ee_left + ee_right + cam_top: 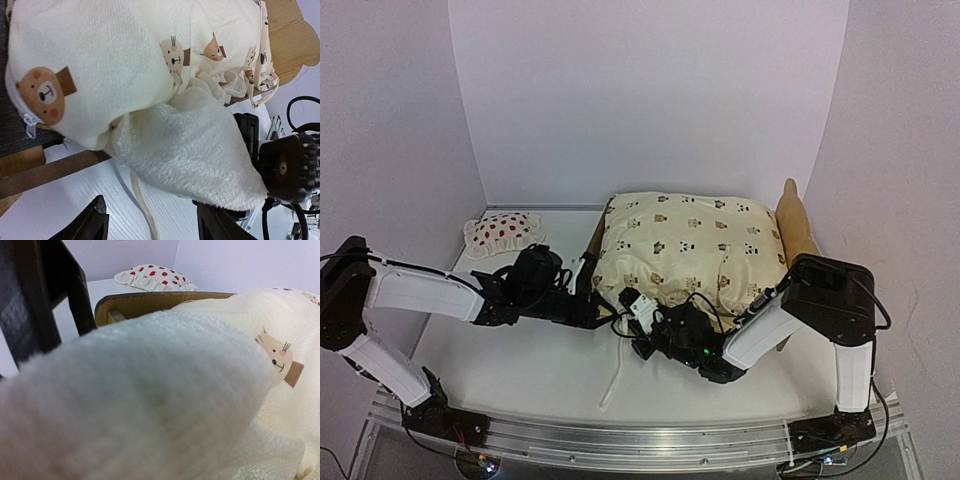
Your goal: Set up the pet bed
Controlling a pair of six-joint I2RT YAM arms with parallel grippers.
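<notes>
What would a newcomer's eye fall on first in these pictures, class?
The cream animal-print cover heaped over the wooden pet bed, centre-right. At its near corner the right gripper is shut on the fluffy underside, the left gripper open beside it. A strawberry-print pillow lies back left.

The white table point(520, 370) carries the pet bed point(798, 220) and a strawberry pillow point(503, 232).
</notes>
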